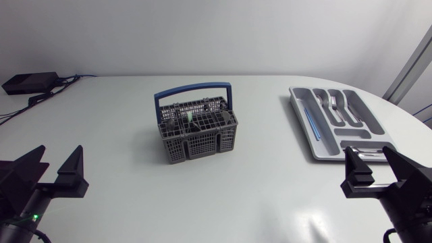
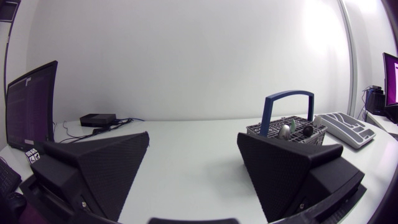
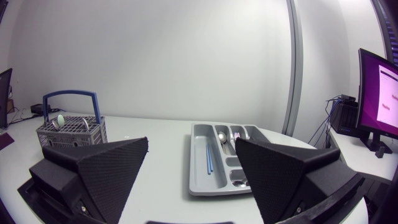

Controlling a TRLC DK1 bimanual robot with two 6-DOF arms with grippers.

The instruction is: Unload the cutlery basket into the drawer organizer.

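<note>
White table point(image 1: 121, 135) fills the head view, with a pale wall behind it. The cutlery basket point(image 1: 199, 129), grey mesh with a blue handle point(image 1: 192, 91) arching over it, stands near the middle of the frame. The drawer organizer point(image 1: 337, 121) lies well apart from it, at the upper right. It already holds forks point(image 1: 333, 102) and a blue stick point(image 1: 312, 121).

The left gripper point(image 1: 59, 158) sits at the lower left and the right gripper point(image 1: 370, 156) at the lower right, just short of the organizer's near end. Both have their fingers spread wide and nothing between them.

The step in hand looks like the first reach to the basket. A few pieces stand in it, among them a pale green one point(image 1: 191, 119), though their exact kinds are too small to tell. It would be best to come down from above beside the handle, not under it, and pinch one upright end only. Lifting straight up should keep the piece from catching on the mesh or tipping the light basket.

A black box point(image 1: 28, 82) with cables sits at the upper left, clear of any likely path.
</note>
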